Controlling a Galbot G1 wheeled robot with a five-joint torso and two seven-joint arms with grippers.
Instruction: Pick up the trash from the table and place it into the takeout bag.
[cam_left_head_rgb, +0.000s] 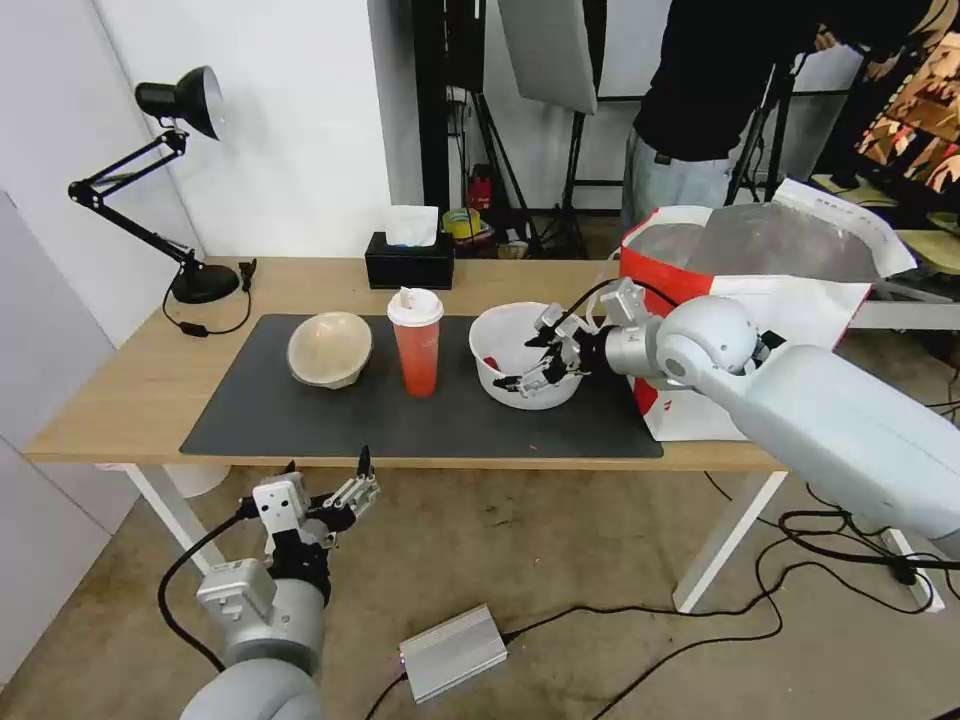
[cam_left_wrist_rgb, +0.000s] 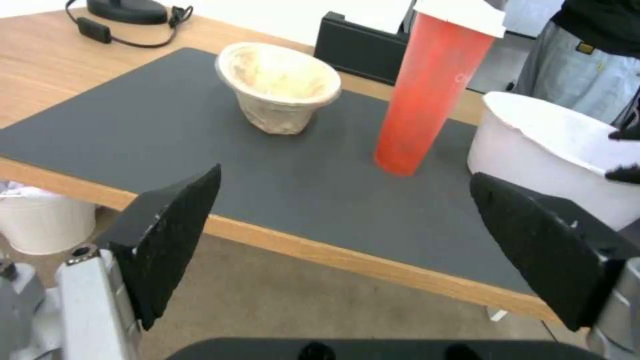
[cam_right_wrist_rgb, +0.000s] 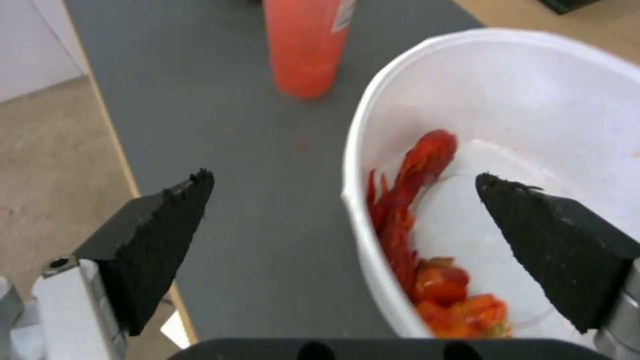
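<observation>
White bowl (cam_left_head_rgb: 520, 352) rim sits between the spread right claw (cam_left_head_rgb: 532, 362) fingers.

A studio-like lab or test room: light stands and tripods (cam_left_head_rgb: 560, 190) crowd the back wall, a softbox panel (cam_left_head_rgb: 548, 45) hangs overhead, cables (cam_left_head_rgb: 800, 560) trail over bare floor beside a plain desk (cam_left_head_rgb: 130, 390) with a black lamp (cam_left_head_rgb: 180, 100)

Two glossy pale-grey robot arms with rounded joints are showing at lower left and right of the head view. Black cables are looping along them. The left gripper (cam_left_head_rgb: 325, 487) and right gripper (cam_left_head_rgb: 540, 362) are showing silver housings and black, ridged, wedge-shaped fingers (cam_right_wrist_rgb: 153, 245).
</observation>
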